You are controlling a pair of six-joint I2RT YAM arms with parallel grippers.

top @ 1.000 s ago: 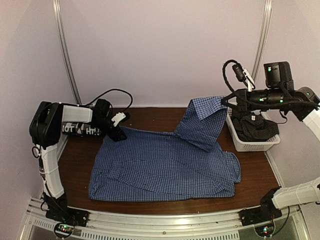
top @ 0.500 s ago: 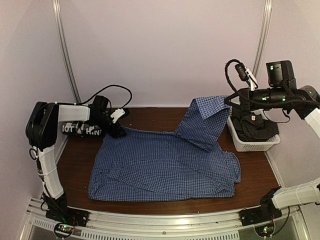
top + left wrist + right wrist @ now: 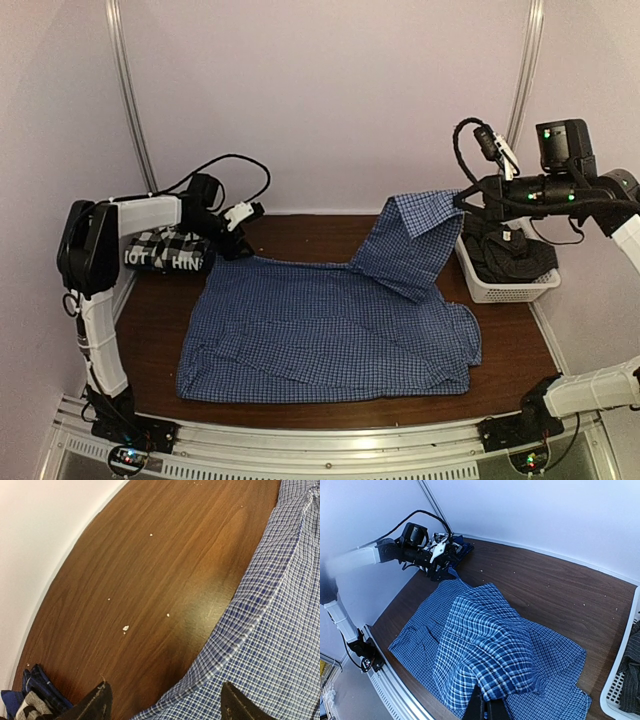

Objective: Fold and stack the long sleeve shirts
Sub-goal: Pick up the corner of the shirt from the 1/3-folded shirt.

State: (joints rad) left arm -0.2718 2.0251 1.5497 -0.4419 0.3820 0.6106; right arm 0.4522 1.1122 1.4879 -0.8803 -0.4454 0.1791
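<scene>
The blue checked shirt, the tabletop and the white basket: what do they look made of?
Blue checked shirt: thin woven cloth, matte; it drapes and creases. Tabletop: dark wood or wood-look laminate, slightly glossy, grain lines visible. White basket: likely plastic, with perforated walls.

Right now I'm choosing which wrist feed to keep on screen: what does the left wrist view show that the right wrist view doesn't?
Only the left wrist view: its own open jaws, with the edge of the blue check shirt between them. Only the right wrist view: the whole shirt, one part raised in its shut jaws, the left arm and a white basket of dark clothing. Both: that shirt, the wooden table and a corner of the folded stack.
</scene>
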